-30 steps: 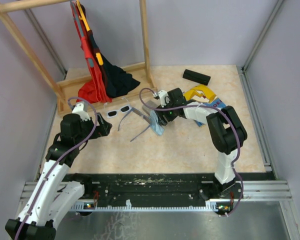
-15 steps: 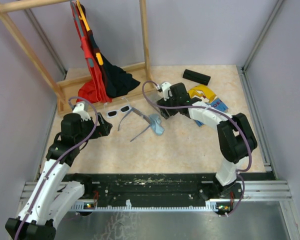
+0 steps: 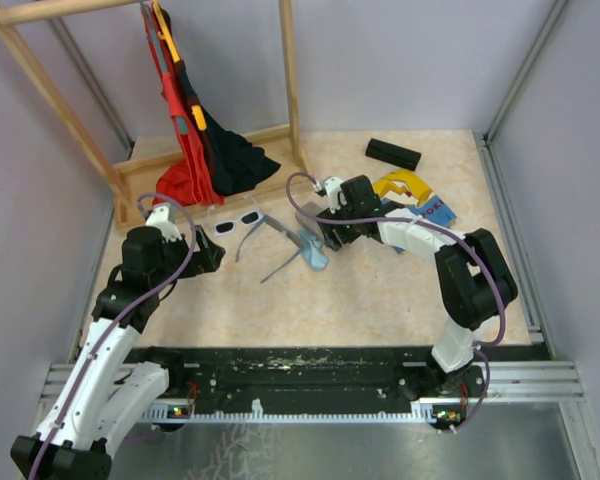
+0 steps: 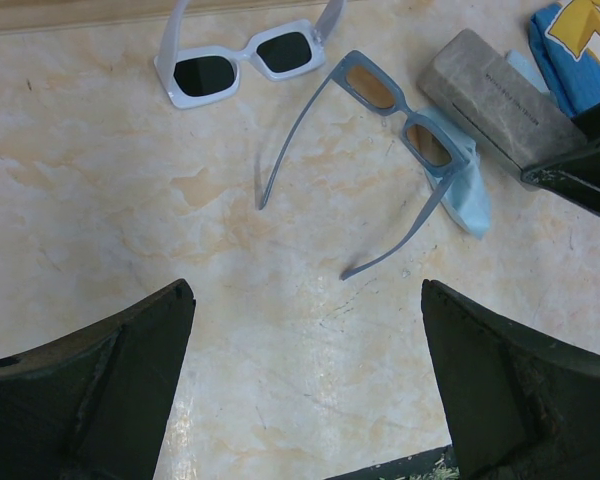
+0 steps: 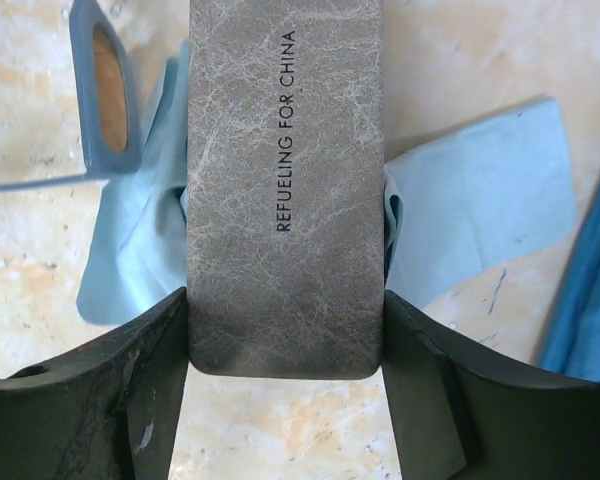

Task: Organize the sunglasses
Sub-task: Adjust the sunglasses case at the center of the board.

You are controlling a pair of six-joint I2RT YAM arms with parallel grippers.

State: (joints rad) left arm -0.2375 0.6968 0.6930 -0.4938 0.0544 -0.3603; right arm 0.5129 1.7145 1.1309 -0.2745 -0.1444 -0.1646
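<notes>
The white-framed sunglasses (image 3: 237, 219) lie at the far left of the table, and show in the left wrist view (image 4: 242, 62). The grey thin-framed sunglasses (image 3: 278, 243) lie open beside them, one lens on a light-blue cloth (image 3: 316, 256), and show in the left wrist view (image 4: 400, 115). My right gripper (image 3: 321, 222) is shut on the end of a grey oblong case (image 5: 285, 180), its fingers (image 5: 430, 390) against both long sides. My left gripper (image 3: 206, 256) is open and empty, high over bare table (image 4: 305, 380), near the white pair.
A black case (image 3: 393, 153) lies at the far right. A yellow and blue cloth (image 3: 412, 195) lies under my right arm. A wooden rack (image 3: 290, 90) with red and black clothes stands at the far left. The same light-blue cloth (image 5: 480, 205) lies under the grey case.
My right gripper drew back from the cloth toward the far side, then came back onto the grey case. The left arm and both sunglasses have not moved.
</notes>
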